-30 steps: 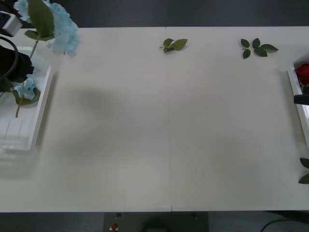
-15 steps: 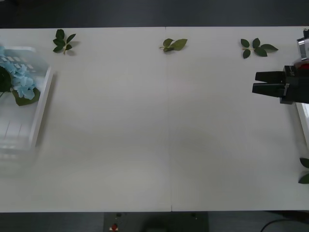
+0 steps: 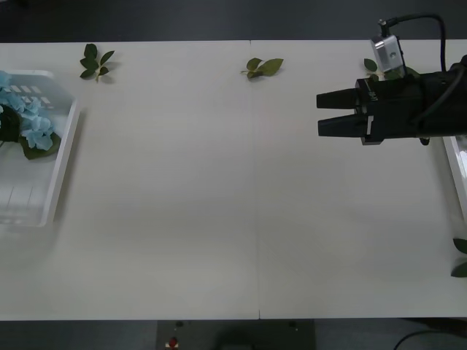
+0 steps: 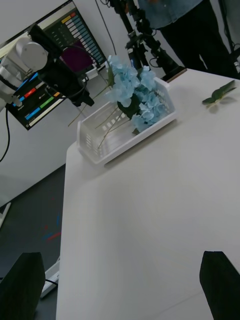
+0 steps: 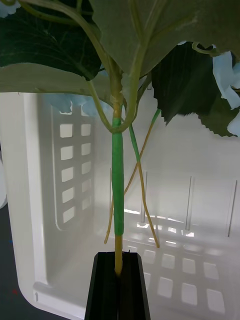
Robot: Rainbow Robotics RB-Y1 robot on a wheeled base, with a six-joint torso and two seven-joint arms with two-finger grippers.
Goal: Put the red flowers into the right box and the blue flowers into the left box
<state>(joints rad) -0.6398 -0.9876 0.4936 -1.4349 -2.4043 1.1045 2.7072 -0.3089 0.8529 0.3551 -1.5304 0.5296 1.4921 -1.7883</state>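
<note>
Your left gripper was clamped on the green stem of the blue flowers, which rose straight up from between the black fingers (leaves overhead at twelve o'clock) above the left box. In the front view that box sat at nine o'clock on the table, blue heads resting in it. Your right gripper hovered at two o'clock with fingers apart, holding nothing, pointing toward nine; the right box edge lay at three.

right box cut off at edge, blue flowers partly cropped, held stem's heads out of frame
</note>
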